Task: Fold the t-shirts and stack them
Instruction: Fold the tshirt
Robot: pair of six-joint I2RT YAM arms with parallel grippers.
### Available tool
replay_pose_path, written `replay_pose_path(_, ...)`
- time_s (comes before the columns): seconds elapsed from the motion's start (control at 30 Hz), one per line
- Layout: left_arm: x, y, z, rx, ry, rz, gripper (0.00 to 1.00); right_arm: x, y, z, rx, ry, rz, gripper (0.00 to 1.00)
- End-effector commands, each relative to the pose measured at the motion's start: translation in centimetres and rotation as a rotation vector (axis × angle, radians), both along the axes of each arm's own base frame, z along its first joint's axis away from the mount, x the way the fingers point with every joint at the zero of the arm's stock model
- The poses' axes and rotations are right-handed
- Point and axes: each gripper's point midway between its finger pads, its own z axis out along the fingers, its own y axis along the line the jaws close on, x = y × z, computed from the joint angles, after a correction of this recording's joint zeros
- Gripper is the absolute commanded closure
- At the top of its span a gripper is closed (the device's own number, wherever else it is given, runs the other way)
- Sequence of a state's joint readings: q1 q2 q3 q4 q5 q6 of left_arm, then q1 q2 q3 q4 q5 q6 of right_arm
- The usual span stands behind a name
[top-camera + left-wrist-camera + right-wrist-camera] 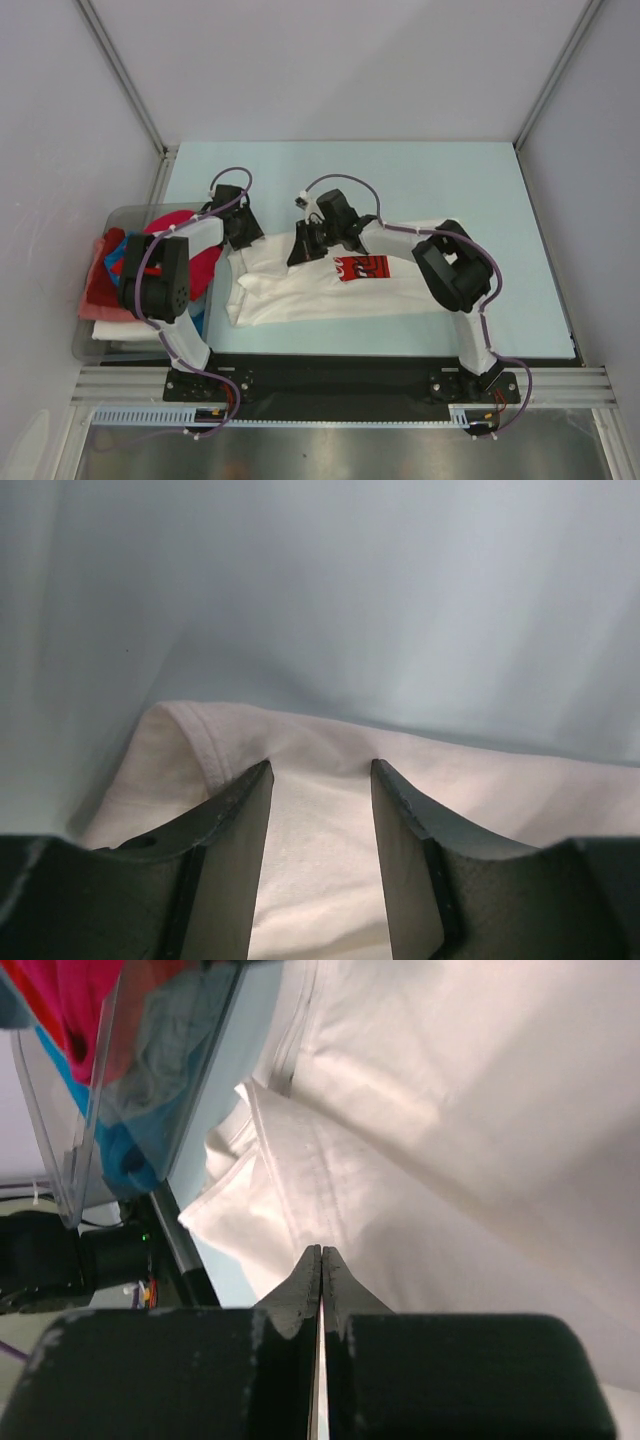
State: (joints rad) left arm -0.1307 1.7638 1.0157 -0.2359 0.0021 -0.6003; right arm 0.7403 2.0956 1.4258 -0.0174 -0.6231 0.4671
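Observation:
A white t-shirt (pixel 300 292) with a red square chest print (pixel 362 267) lies crumpled on the table in front of the arms. My left gripper (pixel 243 232) is at its far left corner. In the left wrist view it (pixel 320 765) is open, its fingers (pixel 235 820) straddling the white cloth (pixel 310 880) by a hem. My right gripper (pixel 303 247) is over the shirt's left part, in from the far edge. In the right wrist view it (pixel 320 1251) is shut, a thin white sliver of cloth between the jaws, over the shirt's seam (pixel 290 1160). Magenta (pixel 178 228), red (pixel 105 282) and blue (pixel 203 320) tees lie in the bin.
A clear grey plastic bin (pixel 92 350) stands at the table's left edge, close to the left arm; it also shows in the right wrist view (pixel 90 1140). The pale blue table (pixel 400 180) is walled on three sides. A black rail (pixel 340 370) runs along the near edge.

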Motion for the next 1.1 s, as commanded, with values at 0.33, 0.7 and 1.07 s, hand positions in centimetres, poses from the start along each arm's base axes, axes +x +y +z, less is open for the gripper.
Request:
replay_pose_path(0.33,0.6,2.2,-0.2,0.083,0.004,0.032,0.49,-6.2,-3.0,3.2,0.031,-0.088,-0.024,1.00)
replay_pose_path(0.7,0.7,2.3,0.1,0.093,0.000,0.031,0.50,-9.1,-5.0,1.0,-0.024,-0.063,-0.042,1.00)
replay_pose_path(1.07,0.6,2.5,0.4,0.107,-0.005,0.029,0.49,-10.2,-7.3,-1.6,-0.126,-0.060,-0.060,0.83)
